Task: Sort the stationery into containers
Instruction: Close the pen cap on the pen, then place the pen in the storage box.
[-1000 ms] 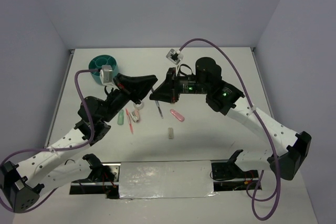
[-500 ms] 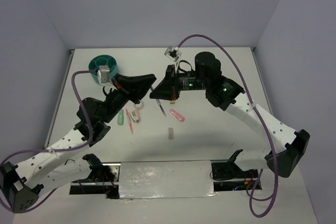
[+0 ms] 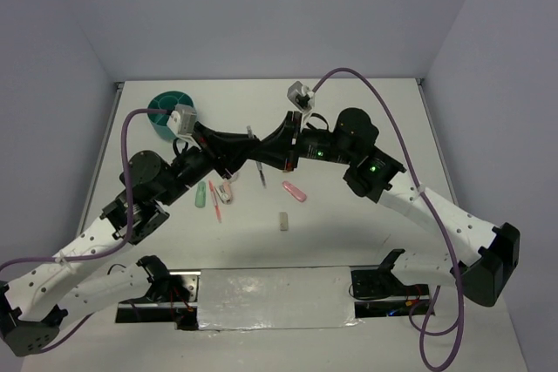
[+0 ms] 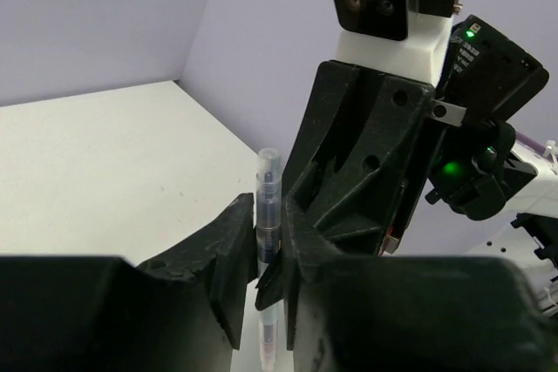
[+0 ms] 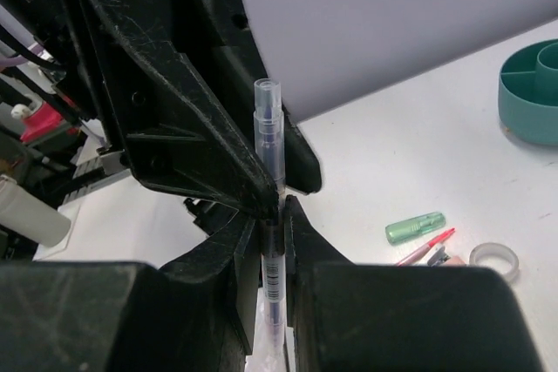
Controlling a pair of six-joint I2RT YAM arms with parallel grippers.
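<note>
A dark pen (image 3: 255, 159) is held above the table between both grippers, which meet tip to tip. My left gripper (image 3: 250, 156) is closing on the pen (image 4: 266, 206), its jaws not yet pressed to the barrel. My right gripper (image 3: 264, 161) is shut on the same pen (image 5: 271, 150), lower on the barrel. The teal cup (image 3: 166, 108) stands at the far left, behind the left arm. On the table lie a pale green piece (image 3: 200, 195), a thin pink pen (image 3: 214, 202), a pink oblong piece (image 3: 295, 192) and a tan block (image 3: 283, 220).
In the right wrist view the green piece (image 5: 415, 226), the pink pen tip (image 5: 429, 245), a clear ring (image 5: 494, 259) and the teal cup (image 5: 532, 98) lie to the right of the jaws. White walls close the table on three sides.
The left arm has reached right and the right gripper has stayed in about the same place. The dark pen, held before by the right gripper alone, now has the left gripper closing on it too.
</note>
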